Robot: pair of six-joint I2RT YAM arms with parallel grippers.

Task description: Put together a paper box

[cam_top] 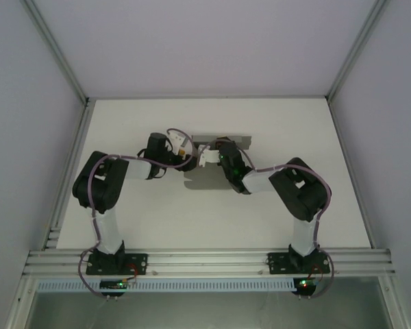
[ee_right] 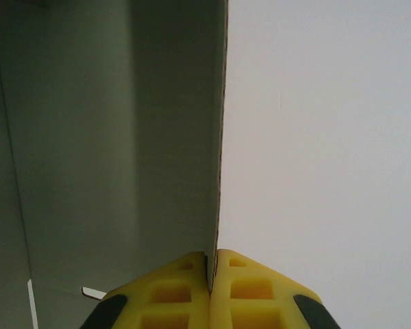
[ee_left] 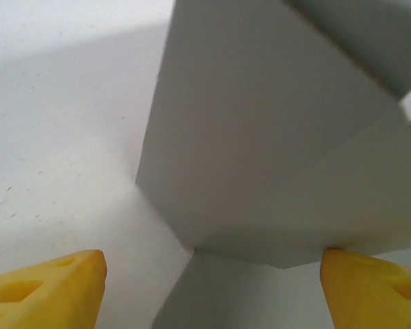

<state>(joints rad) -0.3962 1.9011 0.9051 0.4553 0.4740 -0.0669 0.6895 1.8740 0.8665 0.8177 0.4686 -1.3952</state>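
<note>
The paper box (cam_top: 212, 161) is a grey cardboard sheet, partly folded, in the middle of the white table between both arms. My right gripper (ee_right: 212, 264) is shut on the thin edge of one upright cardboard wall (ee_right: 123, 137), which runs straight up from between its yellow fingers. My left gripper (ee_left: 212, 274) is open, its yellow fingertips (ee_left: 48, 281) wide apart at the frame's bottom corners. A folded grey panel (ee_left: 260, 137) of the box stands close in front of it, its lower edge between the fingers. In the top view both grippers meet at the box, the left (cam_top: 185, 147) and the right (cam_top: 207, 154).
White table (cam_top: 123, 130) with a metal frame post at each back corner and white walls around. An aluminium rail (cam_top: 205, 260) carrying both arm bases runs along the near edge.
</note>
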